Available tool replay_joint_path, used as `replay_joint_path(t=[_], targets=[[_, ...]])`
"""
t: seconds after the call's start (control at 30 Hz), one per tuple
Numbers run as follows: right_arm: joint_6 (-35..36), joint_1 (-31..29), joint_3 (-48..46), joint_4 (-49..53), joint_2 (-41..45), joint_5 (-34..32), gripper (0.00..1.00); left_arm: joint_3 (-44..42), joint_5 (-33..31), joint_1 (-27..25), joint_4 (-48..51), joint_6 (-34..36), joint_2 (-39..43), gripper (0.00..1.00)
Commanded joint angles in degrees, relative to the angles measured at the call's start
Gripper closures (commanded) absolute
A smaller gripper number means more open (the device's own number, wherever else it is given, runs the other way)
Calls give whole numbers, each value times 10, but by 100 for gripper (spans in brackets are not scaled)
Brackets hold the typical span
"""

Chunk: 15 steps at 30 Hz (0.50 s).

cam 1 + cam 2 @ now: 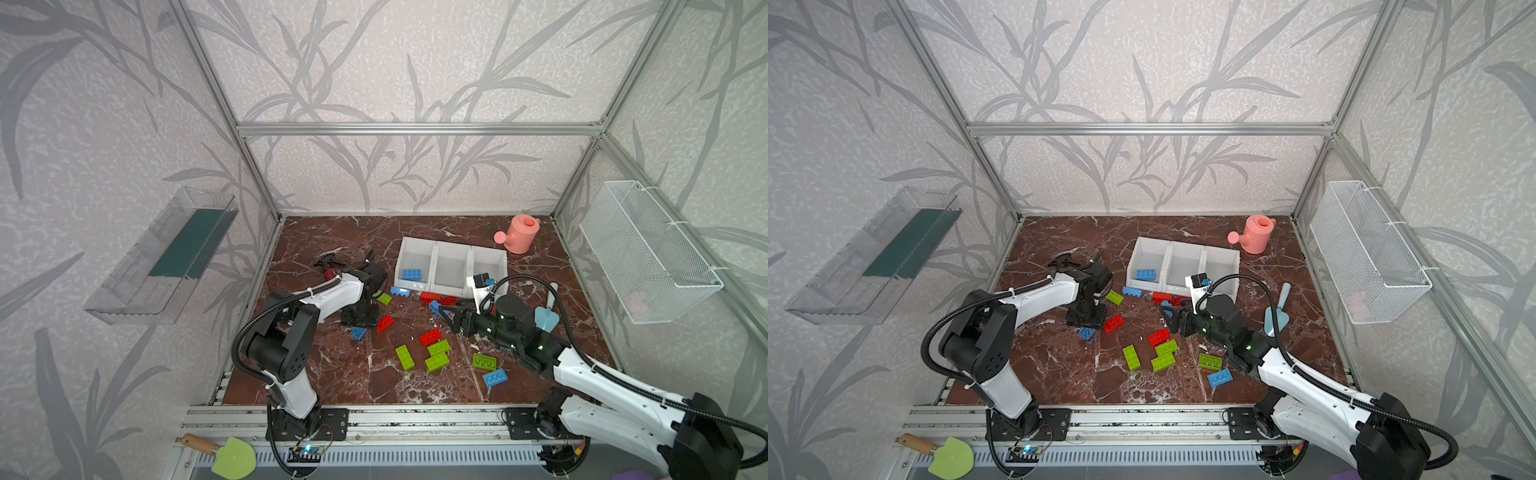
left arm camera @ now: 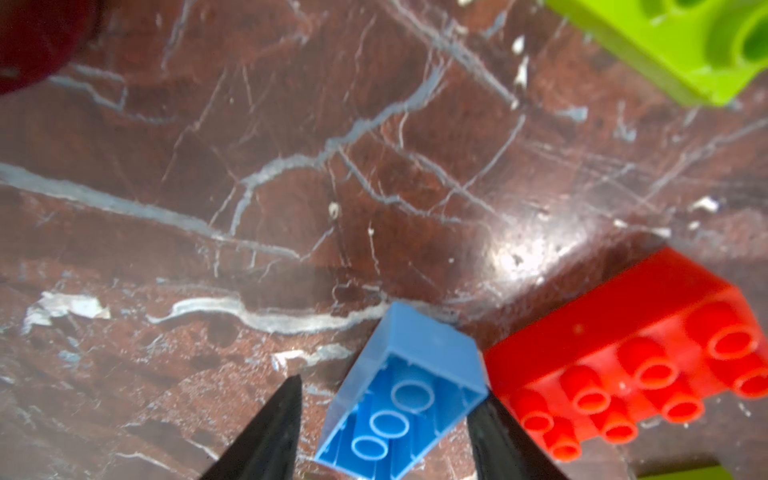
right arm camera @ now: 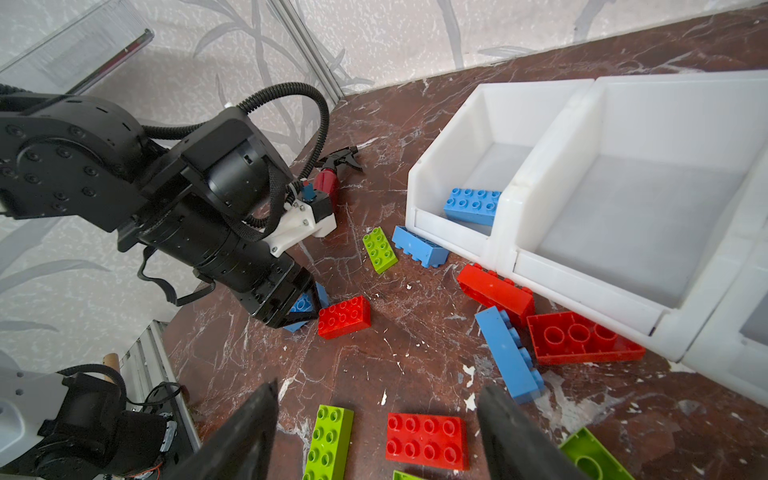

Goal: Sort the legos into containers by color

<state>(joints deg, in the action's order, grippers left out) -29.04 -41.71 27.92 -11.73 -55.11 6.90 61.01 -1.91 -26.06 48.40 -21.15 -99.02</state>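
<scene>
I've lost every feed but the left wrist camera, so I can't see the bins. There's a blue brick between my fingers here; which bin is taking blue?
Observer: The leftmost bin. One blue lego already lies in it.
Operator: Are the other bins in use?
Observer: The middle bin is bare. In both top views the right wrist camera hides part of the third bin.
Operator: Where is the other arm?
Observer: The right gripper is open and holds nothing. It is in front of the bins, apart from the left gripper.
</scene>
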Motion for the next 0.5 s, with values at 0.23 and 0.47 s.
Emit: replay_joint_path(t=[0.23,0.47], targets=[[-4,-3,-9,-9,-7,-8,24,-8,8,4,1,2,7,58],[-2,-3,-8,-4,-10,-13,24,-6,-6,5,3,3,41,68]])
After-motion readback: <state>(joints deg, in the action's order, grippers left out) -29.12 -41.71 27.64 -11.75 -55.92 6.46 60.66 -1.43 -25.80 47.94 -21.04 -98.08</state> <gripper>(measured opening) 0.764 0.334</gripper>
